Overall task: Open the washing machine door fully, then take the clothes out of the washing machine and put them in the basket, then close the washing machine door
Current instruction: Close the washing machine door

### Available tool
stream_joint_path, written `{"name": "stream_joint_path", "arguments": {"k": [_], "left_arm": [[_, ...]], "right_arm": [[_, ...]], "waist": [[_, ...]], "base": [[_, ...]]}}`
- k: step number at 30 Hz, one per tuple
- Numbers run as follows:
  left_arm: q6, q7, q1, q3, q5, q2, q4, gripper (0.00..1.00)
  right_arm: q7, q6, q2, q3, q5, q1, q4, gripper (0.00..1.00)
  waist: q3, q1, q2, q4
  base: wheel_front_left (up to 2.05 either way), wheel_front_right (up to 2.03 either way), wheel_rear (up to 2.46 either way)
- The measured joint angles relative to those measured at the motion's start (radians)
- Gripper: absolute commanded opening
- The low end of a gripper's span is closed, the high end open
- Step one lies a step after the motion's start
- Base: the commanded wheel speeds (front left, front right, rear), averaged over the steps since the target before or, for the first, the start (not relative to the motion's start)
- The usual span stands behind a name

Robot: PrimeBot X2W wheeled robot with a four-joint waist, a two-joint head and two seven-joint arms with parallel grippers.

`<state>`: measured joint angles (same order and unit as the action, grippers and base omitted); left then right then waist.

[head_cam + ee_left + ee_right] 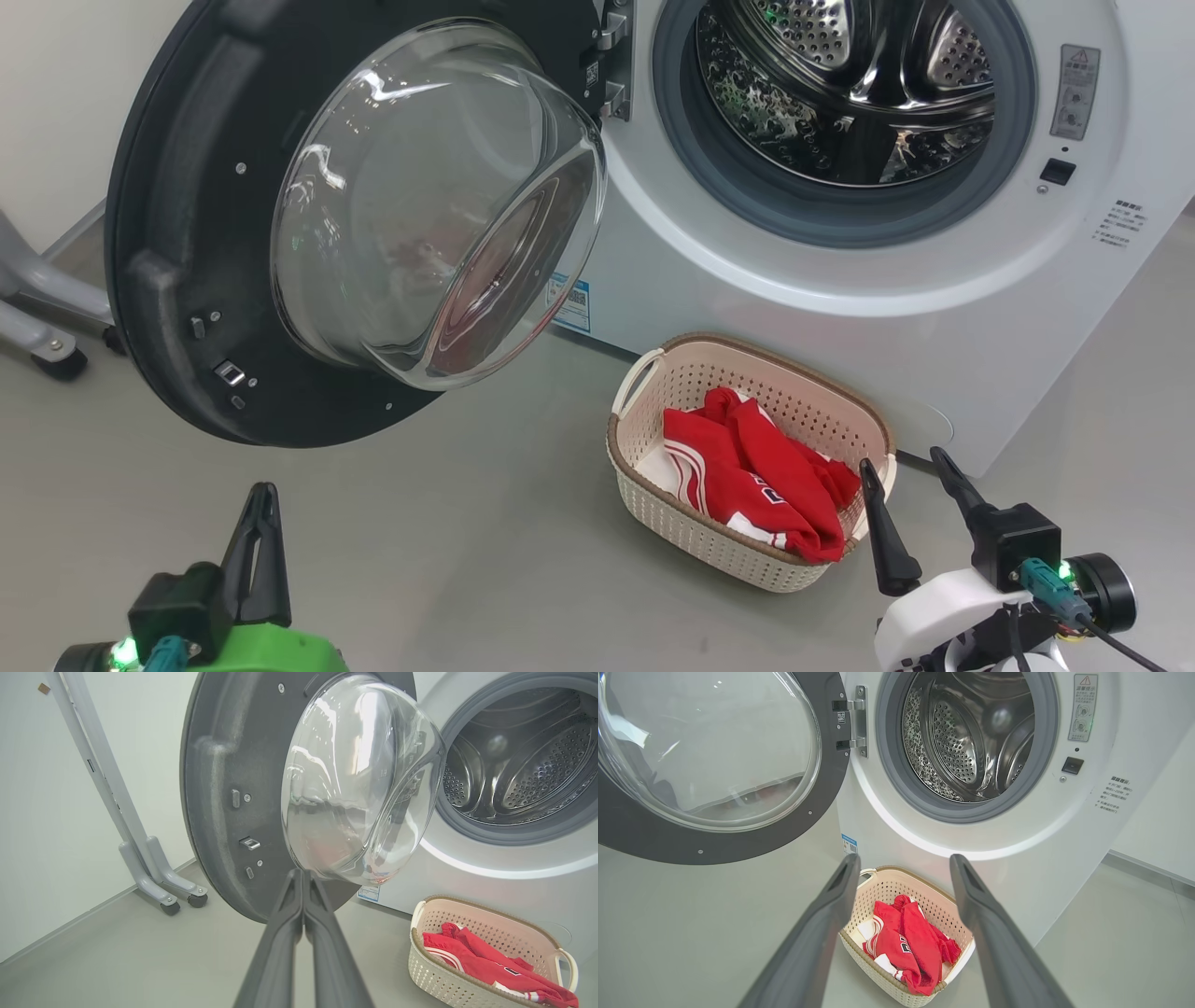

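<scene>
Pointing at door (187, 280), left tool (264, 495) is pressed together; door hangs wide open ahead, left of washer (840, 308), so left arm is nearer for closing. Washer looks empty. Clothes (766, 476) in basket (672, 523); right tool (903, 459), spread apart, just beside.

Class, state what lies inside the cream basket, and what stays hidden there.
Red clothes with white stripes lie inside the basket, over some white fabric. Anything beneath them is covered.
</scene>
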<state>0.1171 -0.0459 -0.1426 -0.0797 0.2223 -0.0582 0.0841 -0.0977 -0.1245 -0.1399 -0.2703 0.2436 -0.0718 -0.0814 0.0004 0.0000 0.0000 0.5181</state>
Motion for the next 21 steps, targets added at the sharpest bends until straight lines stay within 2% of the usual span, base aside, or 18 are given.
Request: {"name": "stream_joint_path", "arguments": {"k": [4,9,10,15,18,21], "left_arm": [[-0.023,-0.03,0.001,0.006,0.058,0.003,0.042,0.0],[-0.091,-0.057,0.005,0.016,0.276,0.009,0.104,0.0],[-0.091,-0.057,0.005,0.016,0.276,0.009,0.104,0.0],[-0.166,-0.066,0.007,0.011,0.599,0.01,0.171,0.0],[-0.179,-0.107,0.008,-0.048,0.768,0.009,0.231,0.0],[-0.213,-0.166,0.009,-0.125,0.91,0.011,0.311,0.0]], "right_arm": [[0.0,0.0,0.0,0.0,0.0,0.0,0.0,1.0],[0.0,0.0,0.0,-0.002,0.0,0.0,0.0,1.0],[0.0,0.0,0.0,-0.002,0.0,0.0,0.0,1.0],[0.0,0.0,-0.001,-0.003,0.0,0.0,0.0,1.0],[0.0,0.0,-0.001,-0.003,0.0,0.0,0.0,1.0],[0.0,0.0,-0.001,-0.003,0.0,0.0,0.0,1.0]], "waist": [[0.002,0.0,0.0,0.001],[0.002,0.0,0.0,0.003],[0.002,0.0,0.0,0.003],[0.0,0.0,0.0,0.003],[-0.001,0.0,0.0,0.003],[-0.001,0.0,0.0,0.003]], "base": [[0.0,0.0,0.0],[0.0,0.0,0.0],[0.0,0.0,0.0],[0.0,0.0,0.0],[0.0,0.0,0.0],[0.0,0.0,0.0]]}}
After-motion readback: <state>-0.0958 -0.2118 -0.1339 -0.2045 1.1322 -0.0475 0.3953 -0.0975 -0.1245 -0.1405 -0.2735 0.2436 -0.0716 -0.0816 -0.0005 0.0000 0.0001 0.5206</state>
